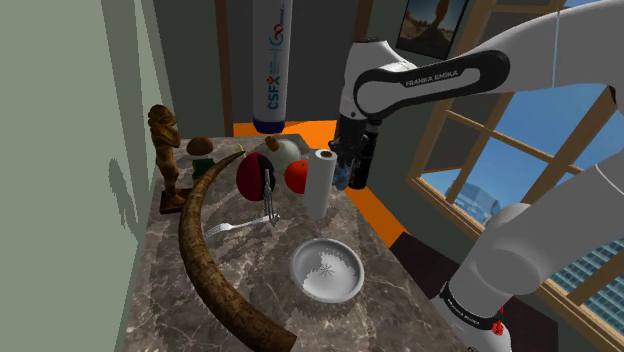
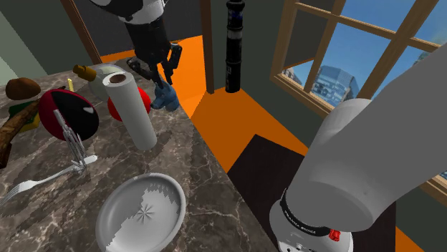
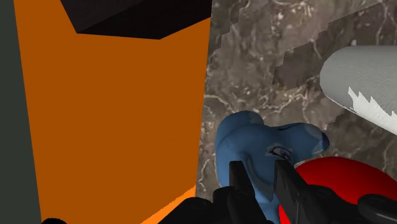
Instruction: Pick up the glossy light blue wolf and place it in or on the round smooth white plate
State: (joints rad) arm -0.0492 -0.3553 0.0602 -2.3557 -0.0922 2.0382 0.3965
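Subject: glossy light blue wolf figure [image 2: 165,97], standing on the dark veined marble bench [image 2: 200,165] at the edge that borders the orange floor [image 2: 236,122]. In the shoulder view this is the bench's far right part.

Axis: from the wrist camera, the wolf [image 3: 267,143] runs longest from the bench edge inward, toward the white paper roll [image 3: 362,83] and the glossy red ball [image 3: 337,184]. The rounded end is at the edge, the narrower end inward. Which end is the head: cannot tell.

View differences:
- Shoulder view: the wolf [image 1: 343,181] is a blue sliver between the upright roll [image 1: 320,180] and the black claw [image 1: 352,175], and the rest of it is hidden. This view also takes in a long brown curved tusk [image 1: 210,270] and a carved brown figure [image 1: 166,150] on the left side of the bench.
- Second exterior view: the wolf is unobstructed, just right of the roll [image 2: 132,107]. The ball [image 2: 114,109] is behind the roll.
- Wrist view: looks down on the wolf, with the floor [image 3: 114,114] alongside the bench edge.

Claw vs wolf: the claw [image 2: 161,71] is directly over the wolf, and in the wrist view its tip [image 3: 261,175] overlaps the blue body. Grasping or released: cannot tell.

Round white plate [image 1: 296,268]: near side of the bench, well apart from the wolf, with the roll between them. In the second exterior view the plate [image 2: 104,211] is at lower left, with a silver fork [image 2: 43,179] to its left.
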